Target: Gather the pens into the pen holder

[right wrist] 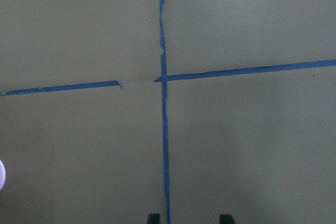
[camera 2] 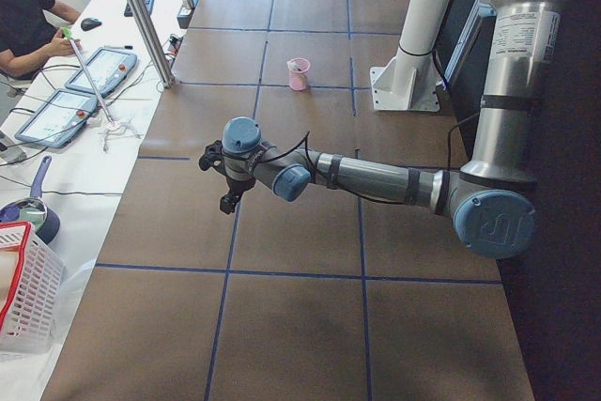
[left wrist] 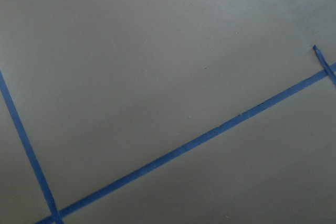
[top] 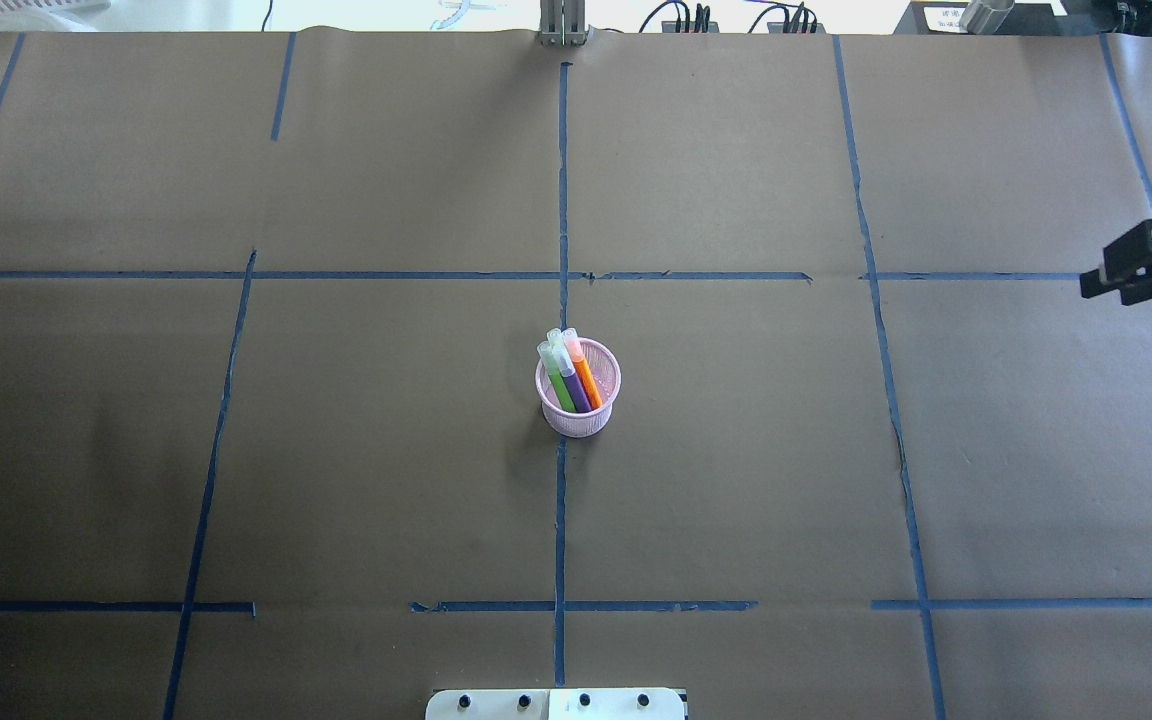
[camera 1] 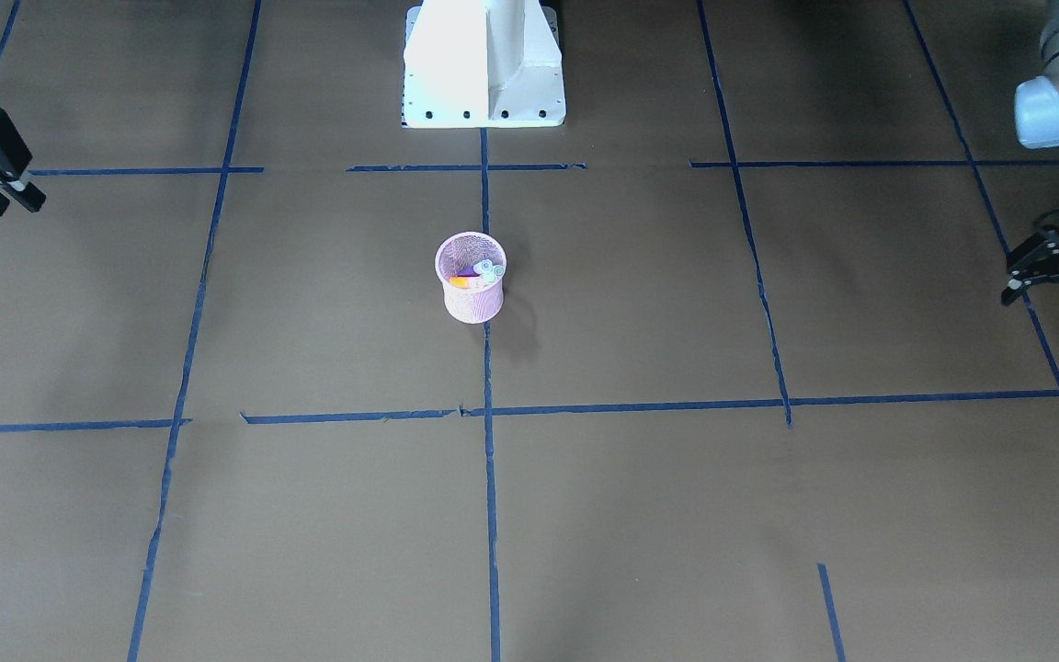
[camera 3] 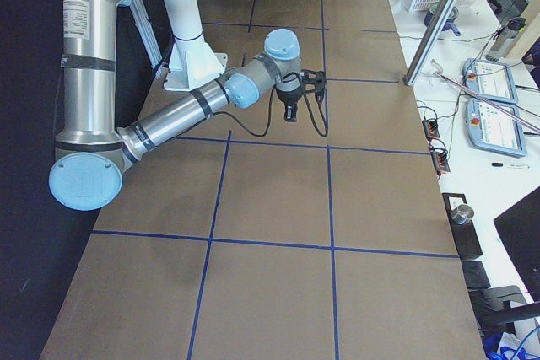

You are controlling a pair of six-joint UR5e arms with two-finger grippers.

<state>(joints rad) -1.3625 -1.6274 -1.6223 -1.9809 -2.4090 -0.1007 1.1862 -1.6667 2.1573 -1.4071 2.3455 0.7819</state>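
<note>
Even, diffuse light, with one blown-out highlight and soft wrist views.

In the front-facing view the white pedestal (camera 1: 483, 64), set between the two pincers, is overexposed to near-white. A soft shadow is cast by the pen holder (camera 1: 472, 276) towards the camera and slightly towards the left pincer (camera 1: 1051, 313). Beneath the left pincer the brown paper (left wrist: 157, 51) is rendered greyish and slightly soft. The right pincer (right wrist: 189, 217) is seen only as dark, cropped stubs.

Left gripper (camera 1: 1049, 313) and right gripper (camera 1: 15, 207) far apart — both empty, fingers (right wrist: 226, 217) parted.
</note>
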